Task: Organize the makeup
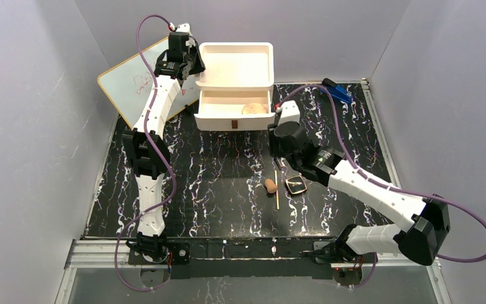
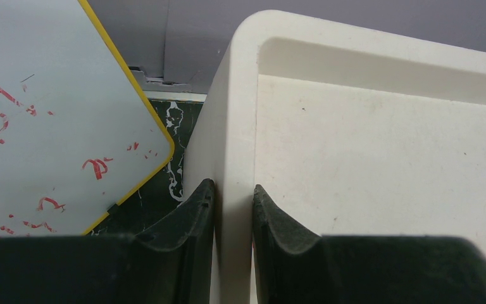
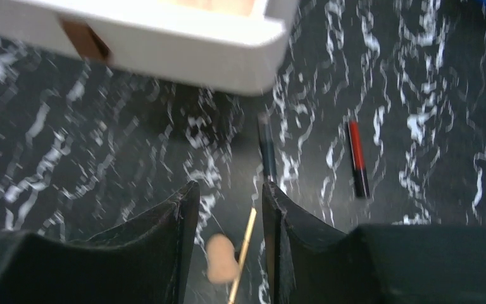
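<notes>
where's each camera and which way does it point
Top external: above and behind, looking down on the table; left arm and right arm show.
Left wrist: looks along the left tool clamped on the white box wall.
Right wrist: looking down past the open right tool at sponge and yellow stick.
Shared: top and right wrist both show sponge and stick.

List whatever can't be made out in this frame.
- Top view: right gripper, dark pencil and red-and-black pencil largely hidden under the right arm.
- Right wrist view: motion blur, pencil markings unreadable; drawer cut off by the top edge.
- Top view: disc partly covered by the white box rim.
- Left wrist view: left gripper, clamped on the box wall, fills the bottom; drawer unseen.
</notes>
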